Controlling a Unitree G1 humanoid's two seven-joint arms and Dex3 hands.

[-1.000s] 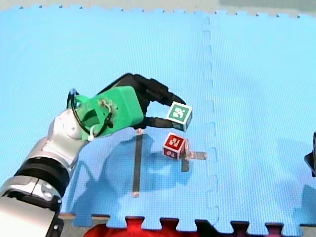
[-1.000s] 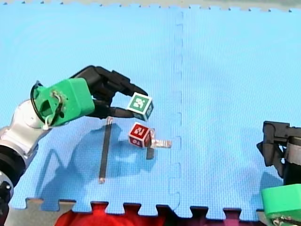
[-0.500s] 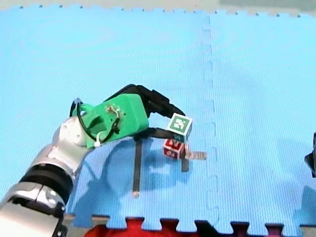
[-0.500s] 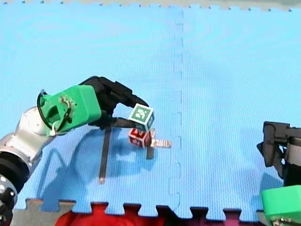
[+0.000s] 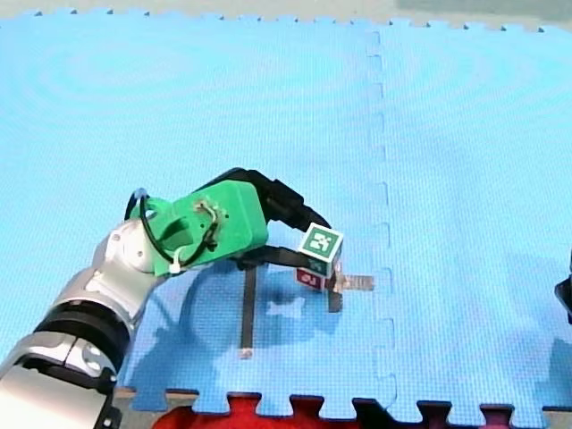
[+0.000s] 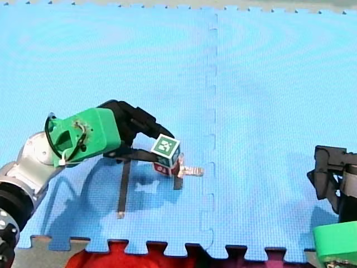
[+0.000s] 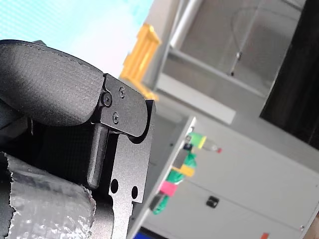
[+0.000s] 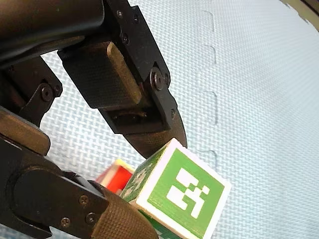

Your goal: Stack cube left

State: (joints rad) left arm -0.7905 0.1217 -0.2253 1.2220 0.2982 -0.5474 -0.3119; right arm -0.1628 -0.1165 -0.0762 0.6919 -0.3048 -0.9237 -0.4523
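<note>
A green cube (image 5: 320, 248) with a white patterned label sits right over a red cube (image 5: 308, 278), mostly covering it, near the middle of the blue foam mat (image 5: 179, 107). My left hand (image 5: 299, 241), reaching in from the left, is shut on the green cube. In the second wrist view black fingers (image 8: 149, 134) clamp the green cube (image 8: 179, 196), and a corner of the red cube (image 8: 112, 175) peeks out beneath it. I cannot tell whether the two cubes touch. My right hand (image 6: 332, 178) hangs at the right edge, well away from the cubes.
A long grey tape strip (image 5: 248, 308) and two short ones (image 5: 353, 282) lie on the mat beside the cubes. A jigsaw seam (image 5: 384, 179) runs front to back just right of them. Red cloth (image 5: 259, 416) shows beyond the mat's front edge.
My left hand has come down and slightly forward with the green cube, from above and behind the red cube to directly over it. The right hand has stayed put.
</note>
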